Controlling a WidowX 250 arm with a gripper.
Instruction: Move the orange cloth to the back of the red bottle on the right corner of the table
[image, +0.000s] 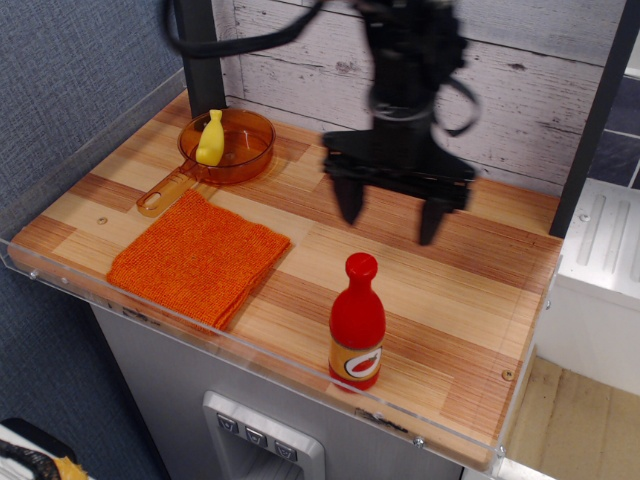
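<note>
**Gripper above mid-worktop, cloth not yet grasped**

We note the gripper (390, 214) blurred, fingers spread wide and empty, hanging above the worktop (470, 290) behind the red bottle (357, 323). The orange cloth (200, 257) lies flat near the front left edge, well apart from it. The spread fingers probably anticipate pinching the cloth from above.

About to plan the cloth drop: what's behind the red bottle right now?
Behind the red bottle is bare table; the open tool hangs above it. The orange cloth lies off to the left. The bottle hides only a small patch of wood.
</note>
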